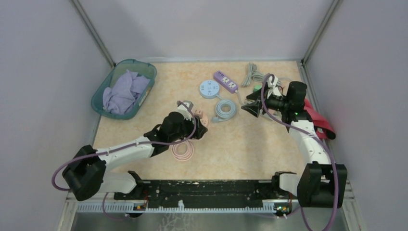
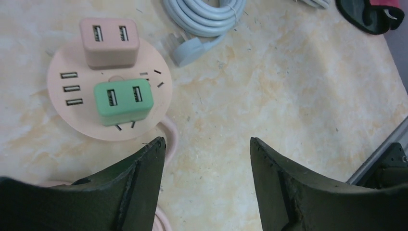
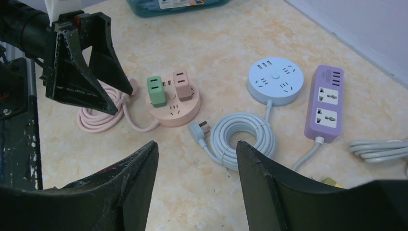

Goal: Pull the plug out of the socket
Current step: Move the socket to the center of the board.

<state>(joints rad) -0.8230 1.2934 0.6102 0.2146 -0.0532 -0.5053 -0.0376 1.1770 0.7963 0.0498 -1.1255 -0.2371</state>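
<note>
Plugs are standing upright in the round pink plastic socket (image 2: 72, 120): a boxy green plastic plug (image 2: 123, 101) and a boxy pink plastic plug (image 2: 109, 42), each showing two USB ports and sitting just beside the other. Through my left wrist camera the green plug is lying nearer to me, ahead of and to the left of my left finger's tip, outside the gap between my fingers. My left gripper (image 2: 207, 144) is hovering with its jaws spread wide over bare tabletop, grasping nothing and touching neither plug. From the right wrist view, that gripper is hanging just beside the socket, above the coiled pink cable (image 3: 98, 120) that is running out of it.

My right gripper (image 3: 196, 147) is also spread wide and carrying nothing. It is sitting well apart from the socket, which is lying ahead of it and slightly left. A coiled pale grey-blue cable (image 3: 245, 139) is lying near its right finger, leading to a round pale blue plastic socket (image 3: 275, 81). A long purple plastic power strip (image 3: 325, 103) is lying just beside that one. Everything is resting on the marbled beige table (image 1: 231, 149), and a teal plastic basket (image 1: 98, 103) holding lilac cloth (image 1: 122, 91) is standing at the far left.
</note>
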